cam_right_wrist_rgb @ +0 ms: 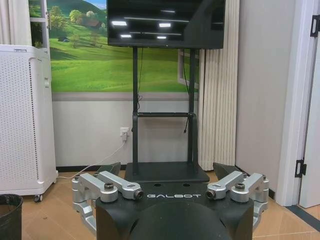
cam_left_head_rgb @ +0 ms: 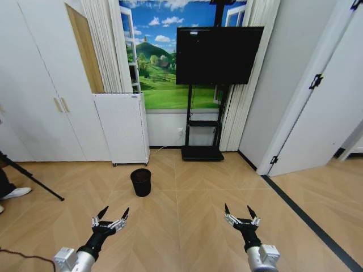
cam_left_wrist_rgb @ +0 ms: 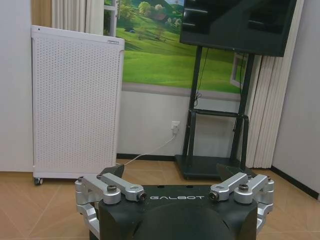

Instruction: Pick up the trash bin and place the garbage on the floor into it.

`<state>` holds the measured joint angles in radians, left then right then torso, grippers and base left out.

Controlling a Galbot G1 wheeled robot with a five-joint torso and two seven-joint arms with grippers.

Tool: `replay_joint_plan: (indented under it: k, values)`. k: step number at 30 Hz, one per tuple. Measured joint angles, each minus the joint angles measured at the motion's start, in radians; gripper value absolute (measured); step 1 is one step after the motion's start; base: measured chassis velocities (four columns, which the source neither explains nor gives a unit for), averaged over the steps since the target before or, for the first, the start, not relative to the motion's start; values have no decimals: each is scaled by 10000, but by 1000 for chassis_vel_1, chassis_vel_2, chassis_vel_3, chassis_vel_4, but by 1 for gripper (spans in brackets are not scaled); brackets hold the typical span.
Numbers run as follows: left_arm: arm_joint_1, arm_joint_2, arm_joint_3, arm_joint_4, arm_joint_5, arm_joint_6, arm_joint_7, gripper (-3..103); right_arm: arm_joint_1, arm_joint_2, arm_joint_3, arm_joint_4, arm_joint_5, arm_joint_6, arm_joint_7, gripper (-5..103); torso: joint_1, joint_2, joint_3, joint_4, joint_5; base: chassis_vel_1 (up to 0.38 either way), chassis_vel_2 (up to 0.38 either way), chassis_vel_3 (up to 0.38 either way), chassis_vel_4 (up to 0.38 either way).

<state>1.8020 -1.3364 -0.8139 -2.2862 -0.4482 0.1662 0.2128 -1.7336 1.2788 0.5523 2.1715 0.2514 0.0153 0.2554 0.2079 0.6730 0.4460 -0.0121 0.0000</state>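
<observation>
The trash bin [cam_left_head_rgb: 140, 182], a small round black mesh wastebasket, stands upright on the wooden floor ahead, slightly left of centre. Its rim also shows at the edge of the right wrist view as the trash bin [cam_right_wrist_rgb: 10, 215]. My left gripper [cam_left_head_rgb: 115, 211] hangs open and empty just short of the bin, a little to its left. My right gripper [cam_left_head_rgb: 237, 209] is open and empty too, well to the bin's right. Both wrist views look past spread fingers, the left gripper [cam_left_wrist_rgb: 170, 170] and the right gripper [cam_right_wrist_rgb: 167, 170], toward the back wall. The garbage is out of view.
A white perforated appliance on wheels [cam_left_head_rgb: 121, 127] stands against the wall behind the bin. Beside it is a TV on a black stand [cam_left_head_rgb: 218, 55] with a floor base [cam_left_head_rgb: 201, 153]. A tripod leg [cam_left_head_rgb: 34, 180] and a person's shoe [cam_left_head_rgb: 14, 194] lie at far left.
</observation>
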Motion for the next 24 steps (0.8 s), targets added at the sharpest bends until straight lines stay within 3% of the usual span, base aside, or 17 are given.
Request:
replay_joint_plan:
  k: [24]
  values:
    - [0, 0, 0, 0, 0, 0, 1, 100, 0, 0, 0, 0, 0, 0, 0, 100, 0, -1, -1, 0, 0, 0, 0, 0, 0]
